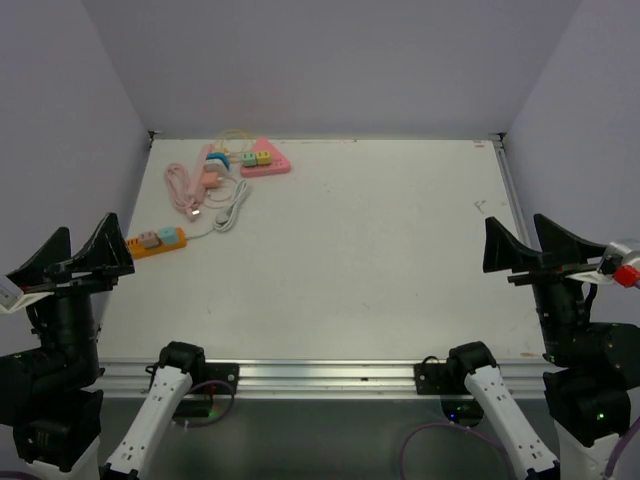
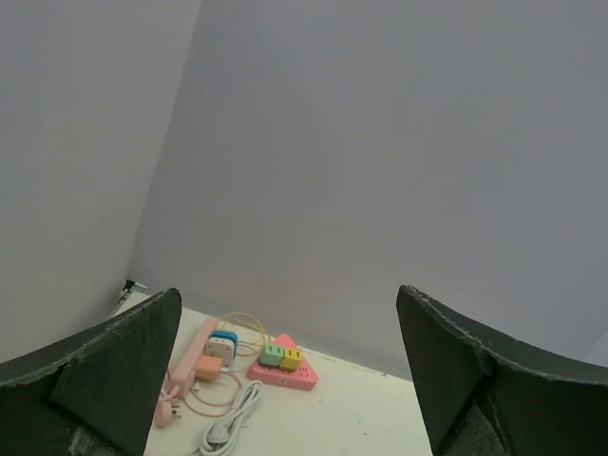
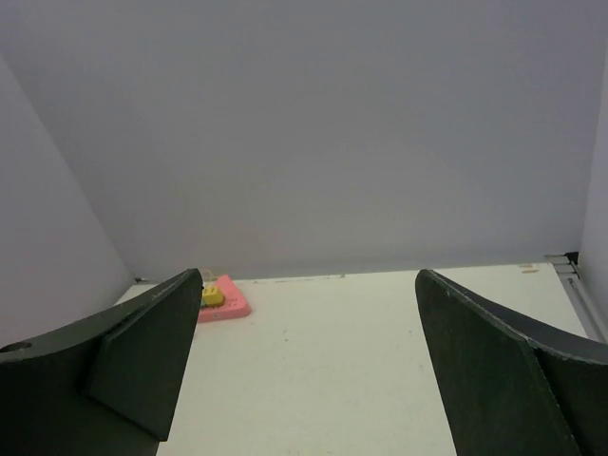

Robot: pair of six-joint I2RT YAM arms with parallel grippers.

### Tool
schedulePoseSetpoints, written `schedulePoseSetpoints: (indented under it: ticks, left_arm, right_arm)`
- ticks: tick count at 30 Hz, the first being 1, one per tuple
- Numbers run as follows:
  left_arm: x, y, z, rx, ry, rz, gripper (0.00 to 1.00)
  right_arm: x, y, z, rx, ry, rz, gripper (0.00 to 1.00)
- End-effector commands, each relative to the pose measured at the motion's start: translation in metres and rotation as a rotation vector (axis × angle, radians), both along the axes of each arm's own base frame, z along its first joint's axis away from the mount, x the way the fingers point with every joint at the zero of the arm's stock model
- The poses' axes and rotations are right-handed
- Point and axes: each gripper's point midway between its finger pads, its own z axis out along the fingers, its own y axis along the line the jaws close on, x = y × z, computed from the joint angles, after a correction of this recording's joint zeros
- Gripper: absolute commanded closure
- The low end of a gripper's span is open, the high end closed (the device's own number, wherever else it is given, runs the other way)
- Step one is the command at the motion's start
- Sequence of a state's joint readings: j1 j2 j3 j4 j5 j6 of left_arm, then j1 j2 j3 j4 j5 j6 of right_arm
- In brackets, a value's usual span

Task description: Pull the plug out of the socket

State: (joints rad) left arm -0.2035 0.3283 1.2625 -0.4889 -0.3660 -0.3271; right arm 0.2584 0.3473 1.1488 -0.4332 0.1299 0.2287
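left gripper and right gripper both gape wide, holding nothing, raised for approach; blue-white plug sits seated in pink power strip far ahead of the left gripper, well apart, so the left likely makes the reach.

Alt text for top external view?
Pink power strip with plugs in it lies far left on the table, by a pink triangular socket block, white cable and orange power strip. Left gripper and right gripper open, empty, at near corners.

The right hand gapes wide, a pink socket with perhaps a yellow plug beyond.
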Motion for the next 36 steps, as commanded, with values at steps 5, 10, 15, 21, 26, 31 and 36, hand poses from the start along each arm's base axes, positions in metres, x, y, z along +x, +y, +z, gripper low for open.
schedulePoseSetpoints:
  ticks: [5,10,15,21,26,31,36]
  left_arm:
    - [0.017,-0.009,-0.006,0.012,0.028,-0.029,0.01]
    - [0.034,-0.017,-0.026,0.017,0.090,-0.059,0.00]
    - [0.061,-0.021,-0.061,0.046,0.201,-0.047,0.01]
    - [0.111,-0.031,-0.132,0.085,0.435,-0.044,0.00]
    - [0.147,-0.051,-0.216,0.126,0.691,-0.118,0.00]
    - [0.171,-0.061,-0.271,0.115,0.860,-0.141,0.00]
    - [0.203,-0.067,-0.317,0.150,1.024,-0.134,0.01]
  right_arm:
    - [0.006,0.008,0.001,0.024,-0.015,0.039,0.01]
    - [0.014,0.019,-0.011,0.041,0.034,0.089,0.01]
    - [0.032,0.032,-0.035,0.078,0.118,0.133,0.01]
    - [0.064,0.056,-0.083,0.106,0.325,0.208,0.01]
    - [0.089,0.072,-0.144,0.124,0.551,0.233,0.01]
    - [0.101,0.086,-0.194,0.117,0.713,0.275,0.01]
    - [0.101,0.111,-0.213,0.114,0.745,0.416,0.01]
